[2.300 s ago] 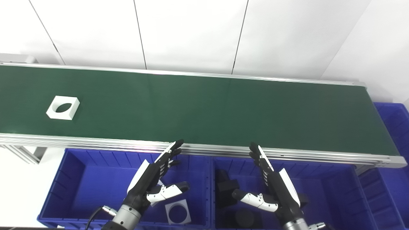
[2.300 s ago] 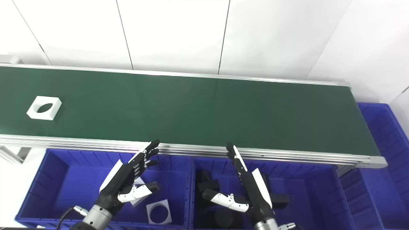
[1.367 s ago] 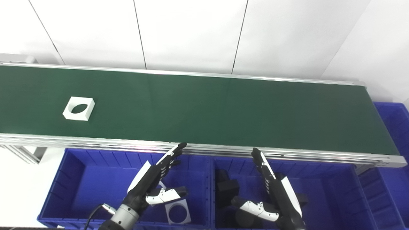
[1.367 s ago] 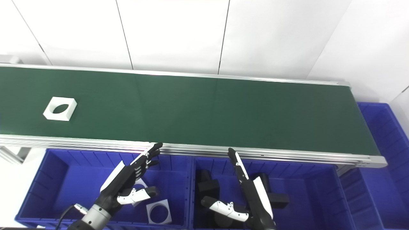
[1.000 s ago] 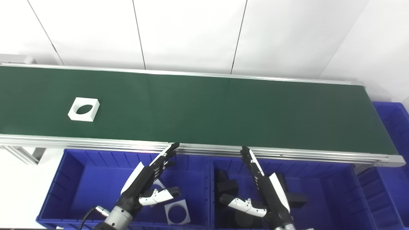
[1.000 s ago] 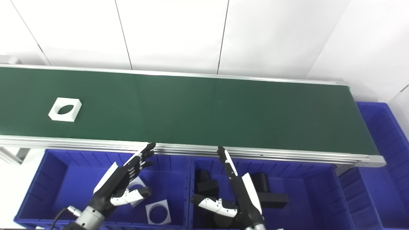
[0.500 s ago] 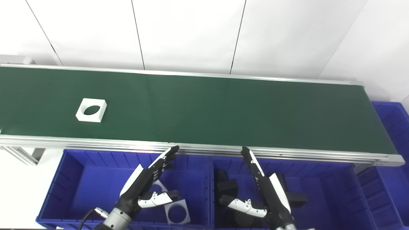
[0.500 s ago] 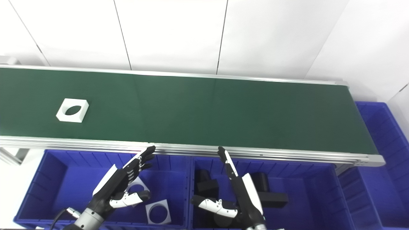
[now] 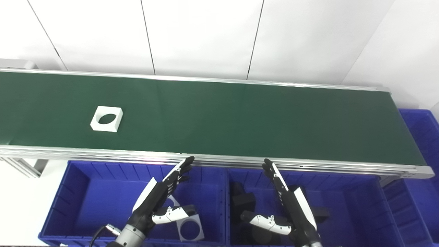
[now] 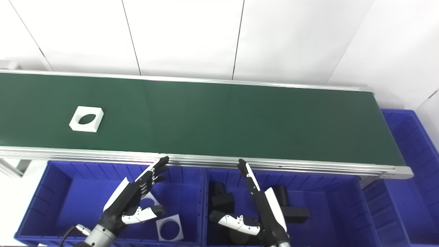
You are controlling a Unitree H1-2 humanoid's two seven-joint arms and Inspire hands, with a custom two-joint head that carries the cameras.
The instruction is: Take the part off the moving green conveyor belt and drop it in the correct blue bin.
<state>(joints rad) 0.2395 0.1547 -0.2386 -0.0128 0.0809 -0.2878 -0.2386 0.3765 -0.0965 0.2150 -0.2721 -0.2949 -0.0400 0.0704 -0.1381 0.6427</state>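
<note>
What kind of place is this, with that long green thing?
Probably a factory-style sorting station or a robot test lab. A long green conveyor belt carries a white square part with a round hole, and blue plastic bins below hold sorted white and black parts.

One white part (image 9: 106, 119) on one green belt (image 9: 240, 116) — three blue bins (image 9: 85, 192), two hands (image 9: 156, 199).

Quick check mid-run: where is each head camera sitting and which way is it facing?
Left eye view: on the head, looking down at the green conveyor belt; both forearms and open robot hands show, left robot hand, right robot hand.
Right eye view: beside it, same downward look.
Shared: white square part, blue bins.
</note>
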